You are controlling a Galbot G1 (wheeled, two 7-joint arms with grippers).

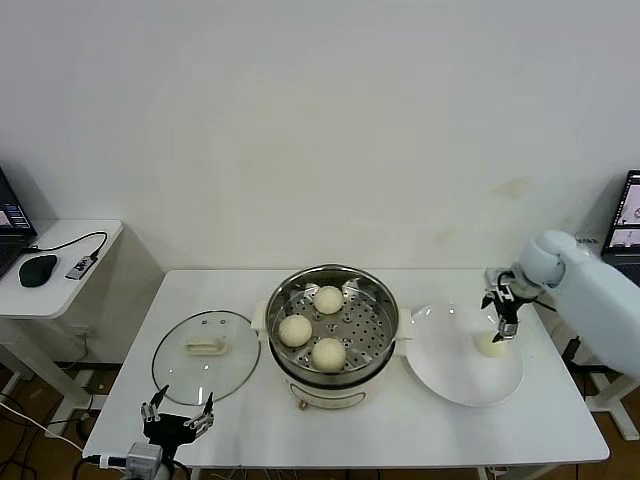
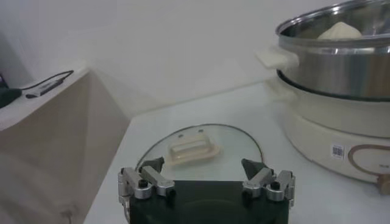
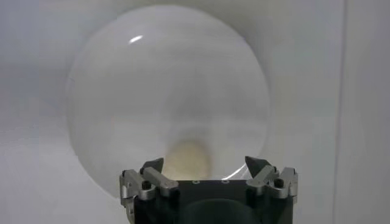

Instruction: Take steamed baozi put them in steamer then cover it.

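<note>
- Baozi, on the plate near the table's right edge: partly covered by the right pincer in head view; lower part cut by the pincer body in right wrist view.
- Steamer: cut by picture edge in left wrist view; one bun shows only its top above the rim.
- Left arm: mostly below head-view edge.
- Laptops: cropped at both side edges.

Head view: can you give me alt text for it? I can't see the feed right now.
The right gripper hangs open over the last baozi on the white plate. Three baozi already sit in the steamer. The glass cover lies on the table beside it, with the left gripper parked open near the front edge.
</note>
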